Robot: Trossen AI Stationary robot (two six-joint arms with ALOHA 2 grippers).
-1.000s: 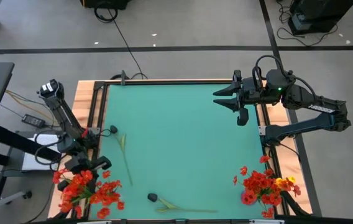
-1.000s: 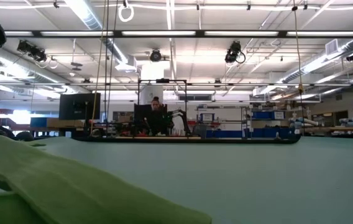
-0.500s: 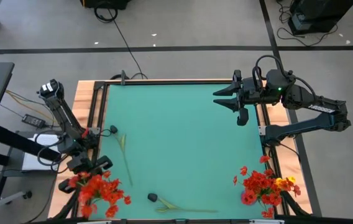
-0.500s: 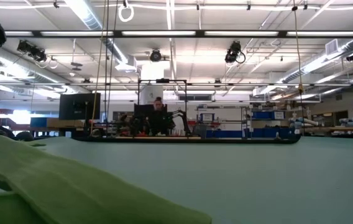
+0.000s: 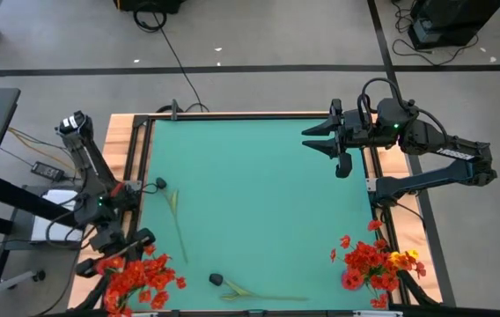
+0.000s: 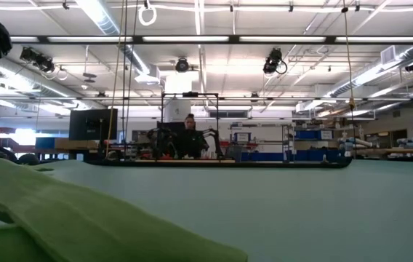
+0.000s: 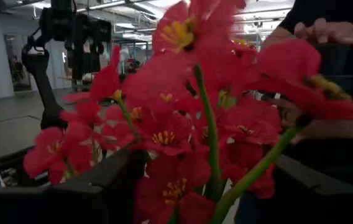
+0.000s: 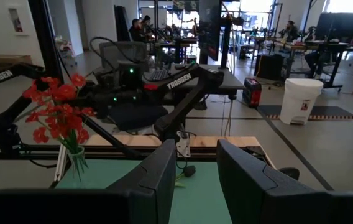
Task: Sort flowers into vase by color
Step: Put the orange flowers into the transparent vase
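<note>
A bunch of red flowers [image 5: 142,280] stands at the table's near left corner; the right wrist view shows it in a clear vase [image 8: 76,163]. My left gripper [image 5: 116,251] is open at that bunch, and the green stems [image 7: 210,149] rise between its spread fingers. A second bunch of red flowers with yellow heads [image 5: 375,266] stands at the near right corner. On the mat lie a loose stem [image 5: 178,222], a dark head [image 5: 216,279] and more stems [image 5: 263,296]. My right gripper [image 5: 313,139] waits open and level above the far right.
A green leaf [image 6: 83,218] lies close before the low camera. A person in dark clothes, with one hand [image 7: 332,30] raised, stands just past the left bunch. The middle of the green mat [image 5: 268,185] bears nothing. A wooden frame [image 5: 232,114] borders the table.
My left gripper has opened wide and let go of the red flower stems, tipping its fingers upward. The red bunch now sits a little closer to the table's near edge than before. My right arm has kept still.
</note>
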